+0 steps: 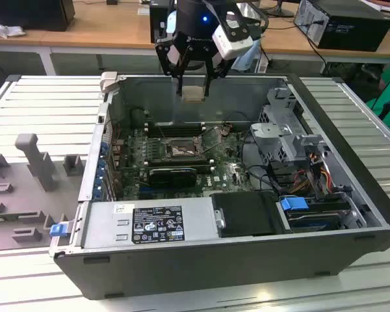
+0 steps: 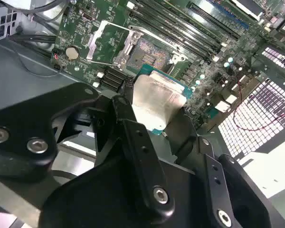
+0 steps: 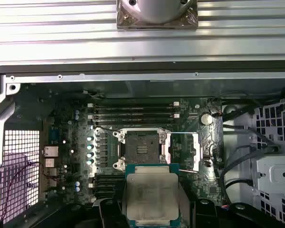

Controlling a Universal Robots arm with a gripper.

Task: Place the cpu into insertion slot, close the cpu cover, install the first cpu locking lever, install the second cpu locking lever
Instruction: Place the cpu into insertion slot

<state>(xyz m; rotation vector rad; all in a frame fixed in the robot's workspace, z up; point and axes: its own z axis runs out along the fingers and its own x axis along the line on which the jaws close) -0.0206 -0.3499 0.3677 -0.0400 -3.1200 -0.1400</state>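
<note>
An open grey computer case point(image 1: 182, 273) lies on its side on a slatted metal table point(image 1: 45, 104), with a wooden bench behind it. Inside, the green motherboard point(image 1: 227, 172) covers the floor of the case, and a silver power supply point(image 1: 149, 224) with a black label sits along the near wall in the exterior view. The black gripper point(image 1: 193, 88) hangs above the far part of the case, about level with its upper rim and well clear of the board. Its fingers point(image 2: 133, 133) are spread wide and clamp the cpu point(image 2: 156, 102) by two opposite edges, the pale metal top facing both wrist cameras. Long black memory slots point(image 3: 133, 111) run along one side of the socket. The insertion slot point(image 3: 140, 149) lies bare in the middle of the board, its pin field uncovered inside the black frame, with nothing seated in it. The cpu cover point(image 2: 129, 46) is swung open and lies just beside the socket, green board showing through its square window. The cpu touches neither the socket nor the cover.
</note>
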